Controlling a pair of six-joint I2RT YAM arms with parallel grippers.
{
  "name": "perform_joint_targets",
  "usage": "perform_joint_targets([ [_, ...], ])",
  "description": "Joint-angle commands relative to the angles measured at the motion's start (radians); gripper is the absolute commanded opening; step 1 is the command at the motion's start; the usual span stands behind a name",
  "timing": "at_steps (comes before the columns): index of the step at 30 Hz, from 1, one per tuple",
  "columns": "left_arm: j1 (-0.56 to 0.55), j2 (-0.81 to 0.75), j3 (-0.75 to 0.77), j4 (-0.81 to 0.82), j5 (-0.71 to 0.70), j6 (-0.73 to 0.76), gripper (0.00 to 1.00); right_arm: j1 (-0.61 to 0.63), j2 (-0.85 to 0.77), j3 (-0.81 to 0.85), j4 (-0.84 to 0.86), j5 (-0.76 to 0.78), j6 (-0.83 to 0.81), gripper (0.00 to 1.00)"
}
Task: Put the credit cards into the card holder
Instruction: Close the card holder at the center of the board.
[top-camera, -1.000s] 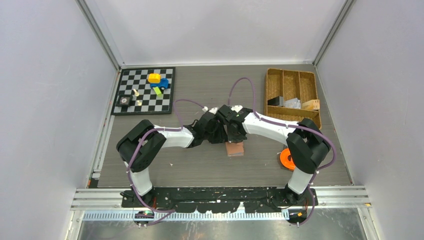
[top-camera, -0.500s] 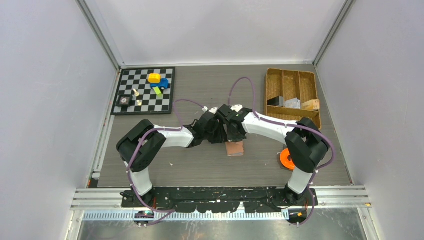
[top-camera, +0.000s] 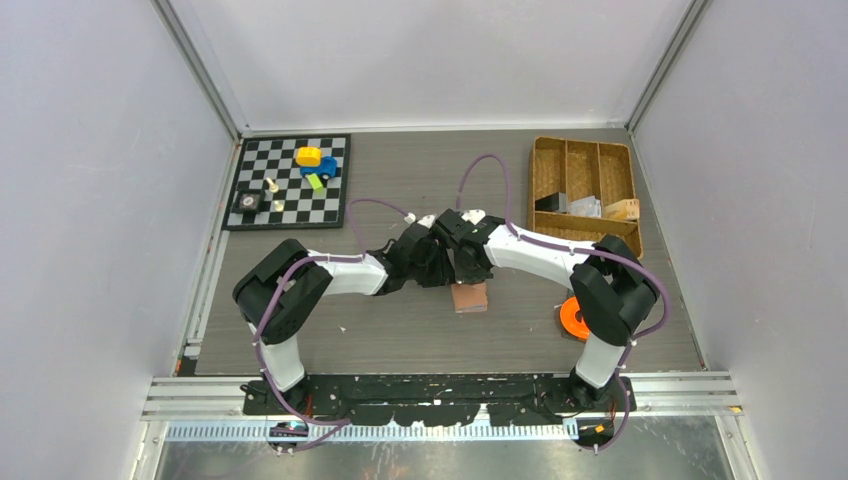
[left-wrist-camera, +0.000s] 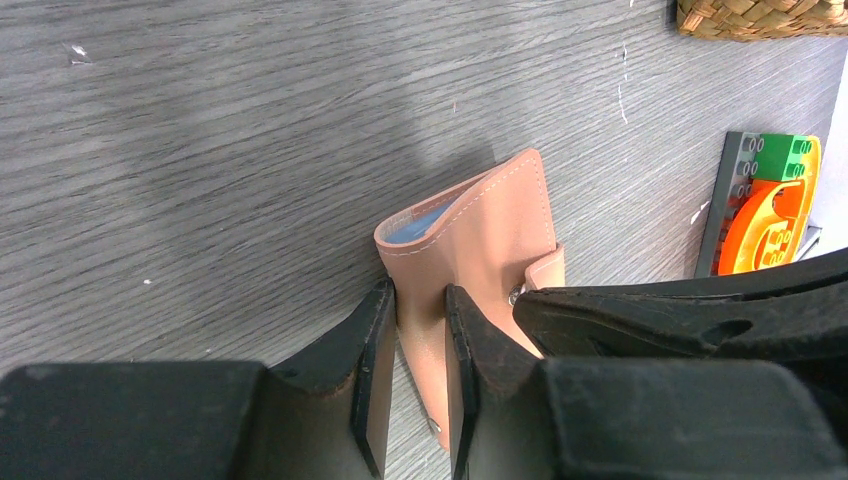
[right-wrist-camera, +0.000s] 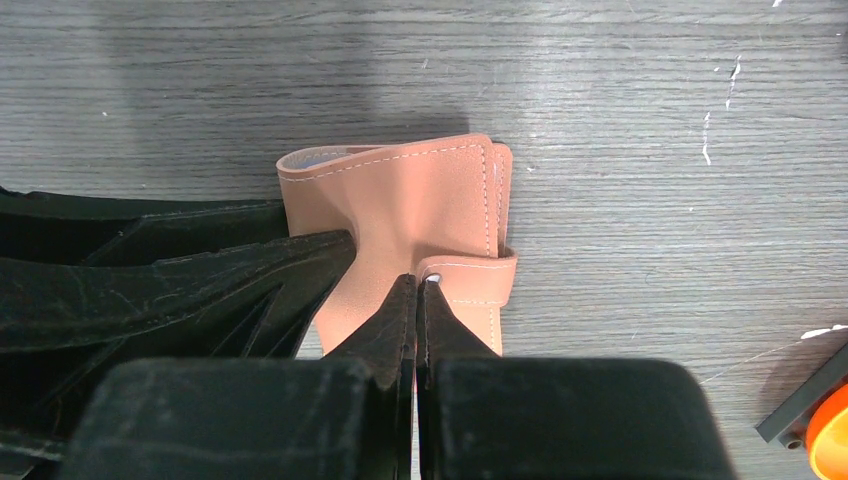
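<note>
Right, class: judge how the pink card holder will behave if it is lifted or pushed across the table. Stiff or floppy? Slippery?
Probably floppy: the card holder bows and creases where the left pincer and right pincer pinch it. Likely light, being thin leather-like sheet. Pushed, it would probably slide rather than buckle.

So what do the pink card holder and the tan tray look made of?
The card holder looks like leather or faux leather, matte salmon-pink: stitched edges, soft creasing. The tray looks like woven wicker or straw: plaited tan strands.
</note>
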Motion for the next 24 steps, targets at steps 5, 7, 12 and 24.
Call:
perform_joint_targets([
  [5,-0.018,0.058,0.003,-0.127,-0.013,0.048,0.23,0.040,0.025,-0.028,-0.061,-0.025,0.013,0.01],
  [7,-0.018,0.058,0.005,-0.127,-0.012,0.047,0.23,0.040,0.024,-0.027,-0.068,-0.026,0.012,0.01],
  [12,-0.018,0.061,0.007,-0.128,-0.013,0.048,0.23,0.043,0.034,-0.025,-0.074,-0.034,0.009,0.01],
  [24,-0.018,0.060,0.008,-0.132,-0.012,0.050,0.23,0.046,0.063,-0.038,-0.083,-0.039,0.016,0.01],
])
